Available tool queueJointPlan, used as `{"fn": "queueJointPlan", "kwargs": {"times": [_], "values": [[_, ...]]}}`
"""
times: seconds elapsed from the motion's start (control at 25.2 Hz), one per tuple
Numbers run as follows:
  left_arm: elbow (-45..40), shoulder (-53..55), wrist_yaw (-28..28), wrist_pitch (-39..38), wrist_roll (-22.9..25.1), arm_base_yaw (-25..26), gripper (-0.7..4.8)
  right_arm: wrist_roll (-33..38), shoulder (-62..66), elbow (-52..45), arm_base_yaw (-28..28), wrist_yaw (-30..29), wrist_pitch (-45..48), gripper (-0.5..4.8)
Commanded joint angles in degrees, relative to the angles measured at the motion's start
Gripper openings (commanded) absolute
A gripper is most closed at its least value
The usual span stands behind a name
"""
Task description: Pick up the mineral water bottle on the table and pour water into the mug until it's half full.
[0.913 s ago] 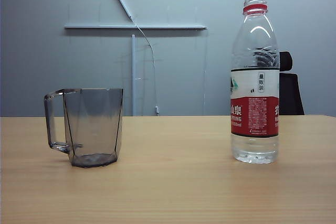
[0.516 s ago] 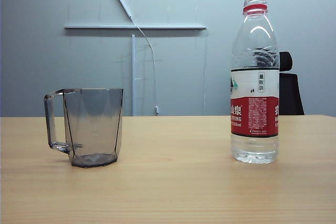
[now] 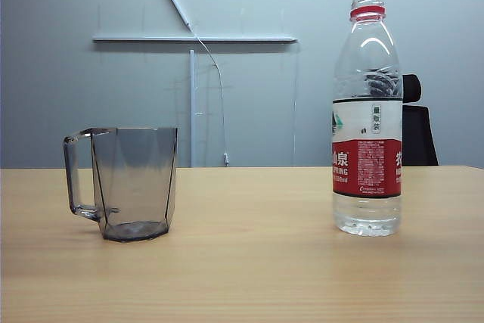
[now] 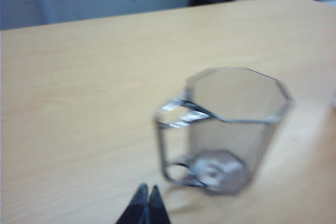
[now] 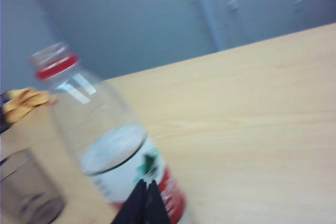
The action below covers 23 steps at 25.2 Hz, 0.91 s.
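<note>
The mineral water bottle (image 3: 367, 115) stands upright on the right part of the table (image 3: 249, 262), with its cap off and only the red neck ring around the open mouth. The water (image 3: 367, 215) fills it only partly; the wrist picture suggests a level near the top of the label, but I cannot be sure. The mug (image 3: 125, 183) stands well apart from it on the left part of the table, upright, handle turned away from the bottle, and it looks empty. So I judge that the task is at its very start: the bottle is not picked up, nothing is poured, and every step is left to do.

In the exterior view no arm shows. In the right wrist view the right gripper (image 5: 143, 203) has its two fingertips pressed together, holding nothing; the bottle is just in front of the tips, near but not touched as far as the blur allows. In the left wrist view the left gripper (image 4: 147, 206) also has its tips together and empty, and the mug (image 4: 226, 129) is on the table just beyond them, apart from them
</note>
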Motion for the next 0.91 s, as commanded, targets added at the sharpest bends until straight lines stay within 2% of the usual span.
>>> {"fn": "queueJointPlan", "kwargs": {"times": [0.04, 0.08, 0.16, 0.28, 0.32, 0.36, 0.44, 0.48, 0.6, 0.91], "values": [[0.2, 2.3, 0.2, 0.7, -0.2, -8.7, -0.02, -0.3, 0.1, 1.6, 5.2, -1.1, -3.9, -0.04], [0.2, 2.4, 0.2, 0.6, -0.2, -9.8, -0.02, -1.5, 0.1, 1.6, 6.9, -1.1, -4.1, 0.11], [0.2, 2.5, 0.2, 0.7, -0.2, -12.1, -0.02, -3.9, 0.2, 1.6, 10.0, -0.8, -4.2, 0.9], [0.2, 2.5, 0.2, 0.7, -0.2, -15.2, -0.02, -6.9, 0.2, 1.6, 15.1, 2.6, -5.7, 2.45], [0.2, 2.5, 0.2, 0.7, -0.2, -16.7, -0.02, -8.6, 0.2, 1.6, 18.8, 6.5, -7.3, 3.82], [0.2, 2.5, 0.2, 0.7, -0.2, -18.1, -0.02, -9.2, 0.2, 1.6, 22.3, 10.3, -8.1, 4.68], [0.2, 2.5, 0.2, 0.7, -0.2, -19.5, -0.02, -9.2, 0.2, 1.6, 26.2, 15.4, -8.2, 4.79], [0.2, 2.5, 0.2, 0.7, -0.2, -20.7, -0.02, -10.2, 0.3, 1.4, 29.9, 21.4, -8.2, 4.79], [0.2, 1.8, 0.2, 0.7, -0.2, -22.9, -0.02, -10.6, 3.0, -0.3, 36.2, 29.9, -5.2, 4.79], [0.2, 1.8, 0.2, 0.7, -0.2, -23.3, -0.02, -12.0, 16.7, -0.1, 38.1, 32.7, 6.6, 4.79]]}}
